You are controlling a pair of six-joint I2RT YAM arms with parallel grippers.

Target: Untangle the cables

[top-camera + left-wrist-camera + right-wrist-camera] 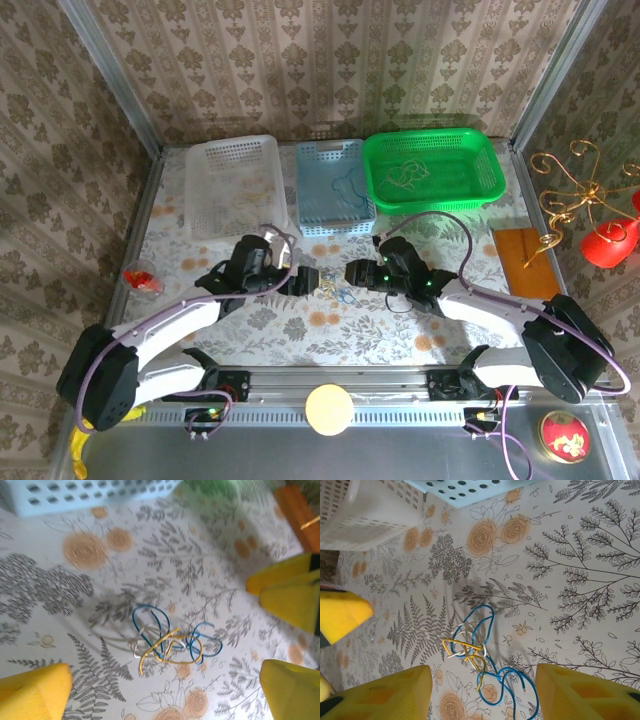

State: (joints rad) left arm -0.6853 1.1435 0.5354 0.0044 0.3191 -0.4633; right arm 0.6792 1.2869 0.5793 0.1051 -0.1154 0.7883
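The cables [343, 294] lie as one small tangle of blue, yellow and white cords on the flowered tablecloth, between my two grippers. In the left wrist view the tangle [162, 642] rests flat on the cloth just ahead of my left gripper [160, 695], whose yellow fingers [30, 692] stand wide apart and hold nothing. In the right wrist view the same tangle [465, 646] lies just ahead of my right gripper [482, 695], which is open too, with a blue end trailing into the gap between its fingers [585, 692]. The grippers [318, 283] [350, 272] face each other closely.
Three baskets stand at the back: white [200, 190], light blue [338, 222] and green [440, 200], with thin cords inside them. A wooden block [525, 260] lies at the right. A small red thing [142, 278] sits at the left edge.
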